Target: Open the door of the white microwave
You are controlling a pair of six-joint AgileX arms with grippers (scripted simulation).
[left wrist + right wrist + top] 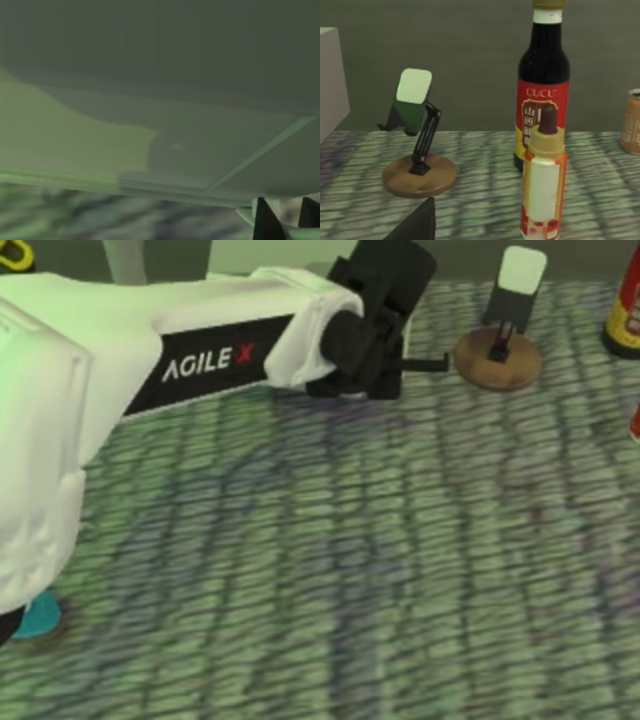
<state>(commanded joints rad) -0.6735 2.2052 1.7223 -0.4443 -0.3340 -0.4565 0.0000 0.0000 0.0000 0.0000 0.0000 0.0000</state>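
The white microwave (329, 80) stands at the table's far edge. In the top view only a pale piece of the microwave (270, 255) shows behind my left arm. Its door (190, 145) fills the left wrist view as a pale framed panel seen at a slant; I cannot tell how far it stands open. My left gripper (385, 340) (286, 222) is right at the panel's edge. Its dark fingers (262, 225) stand close together on either side of a pale curved handle (246, 215). My right gripper (415, 225) is parked off the table's right side.
A phone stand on a round wooden base (498, 358) (420, 175) sits right of my left gripper. A dark sauce bottle (625, 315) (543, 90), a small red-and-white bottle (543, 190) and a can (632, 122) stand at the far right. A teal object (40, 615) lies at the near left.
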